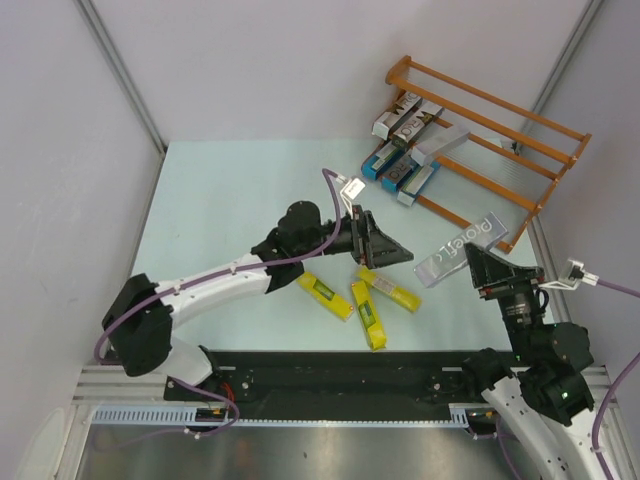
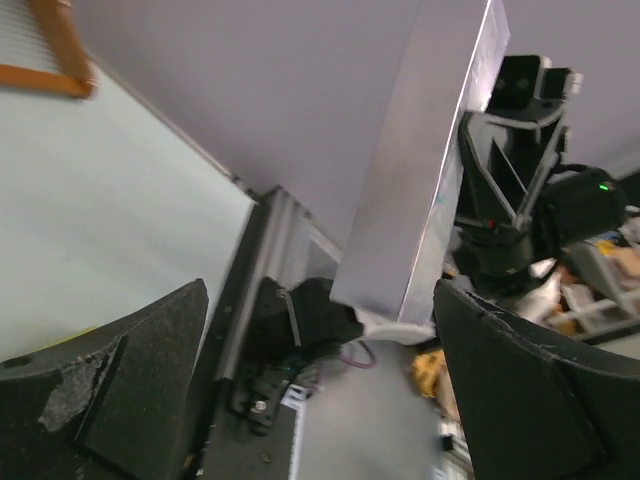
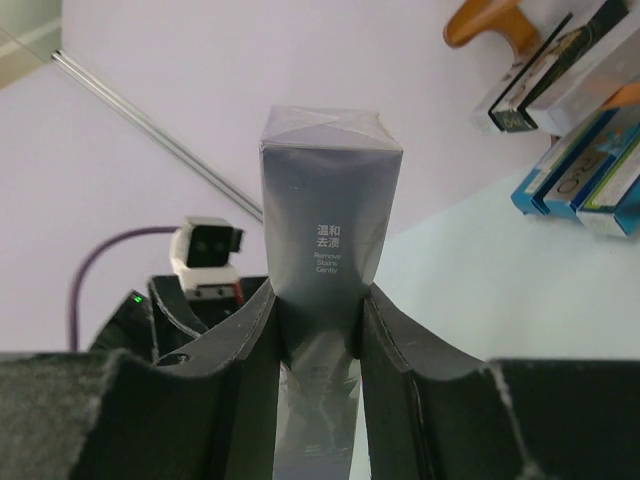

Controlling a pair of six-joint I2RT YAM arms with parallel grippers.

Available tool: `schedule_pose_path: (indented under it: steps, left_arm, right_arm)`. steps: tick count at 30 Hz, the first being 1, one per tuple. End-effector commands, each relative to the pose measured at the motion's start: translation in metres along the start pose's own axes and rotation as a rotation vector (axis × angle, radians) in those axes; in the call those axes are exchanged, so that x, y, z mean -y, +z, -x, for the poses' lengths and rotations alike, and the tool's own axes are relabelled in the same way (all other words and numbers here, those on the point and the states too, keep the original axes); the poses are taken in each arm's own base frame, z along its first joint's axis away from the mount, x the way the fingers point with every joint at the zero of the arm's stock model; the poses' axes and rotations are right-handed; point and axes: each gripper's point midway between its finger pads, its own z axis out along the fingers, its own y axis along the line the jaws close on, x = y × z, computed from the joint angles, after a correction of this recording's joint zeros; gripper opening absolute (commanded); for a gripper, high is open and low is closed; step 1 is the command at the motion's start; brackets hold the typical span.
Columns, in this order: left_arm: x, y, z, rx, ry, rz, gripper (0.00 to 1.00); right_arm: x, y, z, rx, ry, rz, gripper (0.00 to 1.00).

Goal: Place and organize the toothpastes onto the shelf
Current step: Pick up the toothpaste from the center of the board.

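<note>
1. Leftmost, the left gripper (image 1: 378, 243) hangs in front of the shelf (image 1: 520, 125), well short of it. Its jaws are spread wide and hold nothing. The fingers (image 2: 130, 390) frame only the table and the other arm with its silver carton, so it is probably readied for a pick.
2. Three yellow cartons (image 1: 368, 314) lie flat on the table (image 1: 230, 190), well apart from the shelf on its near side. They are fanned close together and not yet shelved.
3. The silver carton (image 1: 458, 248) is raised just in front of the shelf's near right corner. Its long axis slants toward the rails, a pose that would suit sliding it in lengthwise.
4. The right gripper (image 1: 488, 268) is clamped on that carton between its ends, with the pads (image 3: 250, 340) pressing opposite faces. Most of the carton's length thus projects free.
5. The shelved cartons (image 1: 385, 160), silver and blue, lie side by side at the shelf's left end, and the rails beyond them are bare. The shelf's near frame lies between the held carton and those open rails and would likely need clearing.
</note>
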Motion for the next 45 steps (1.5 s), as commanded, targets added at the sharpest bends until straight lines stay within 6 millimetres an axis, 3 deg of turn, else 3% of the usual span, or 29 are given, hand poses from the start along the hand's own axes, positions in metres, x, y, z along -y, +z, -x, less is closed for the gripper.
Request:
schedule_pose_path:
  steps: [1, 8, 13, 17, 21, 28, 35, 39, 45]
  left_arm:
    - [0.052, -0.007, -0.008, 0.002, -0.076, -0.32, 1.0]
    - [0.073, -0.005, -0.033, 0.004, -0.049, -0.45, 1.0]
    - [0.063, 0.012, -0.048, -0.016, -0.139, -0.462, 0.94]
    - [0.06, 0.017, -0.052, -0.008, -0.192, -0.497, 0.84]
    - [0.054, 0.021, -0.054, -0.003, -0.203, -0.49, 0.82]
    - [0.067, 0.02, -0.043, 0.033, -0.182, -0.554, 0.79]
    - [0.076, 0.029, -0.05, 0.007, -0.175, -0.59, 0.63]
    - [0.08, 0.029, -0.047, 0.023, -0.168, -0.617, 0.45]
    - [0.085, 0.025, -0.038, 0.052, -0.122, -0.615, 0.35]
  right_arm:
    - [-0.013, -0.007, 0.026, 0.094, 0.004, 0.04, 0.28]
    - [-0.015, -0.007, 0.027, 0.097, 0.015, 0.048, 0.28]
    - [-0.017, -0.007, 0.026, 0.094, 0.027, 0.055, 0.29]
    - [-0.021, -0.008, 0.027, 0.092, 0.031, 0.073, 0.29]
    - [-0.023, -0.008, 0.026, 0.088, 0.032, 0.08, 0.29]
    - [-0.023, -0.008, 0.026, 0.087, 0.039, 0.079, 0.28]
    - [-0.022, -0.008, 0.027, 0.09, 0.04, 0.075, 0.28]
    - [-0.017, -0.008, 0.026, 0.092, 0.034, 0.055, 0.29]
    - [-0.014, -0.007, 0.026, 0.094, 0.029, 0.039, 0.31]
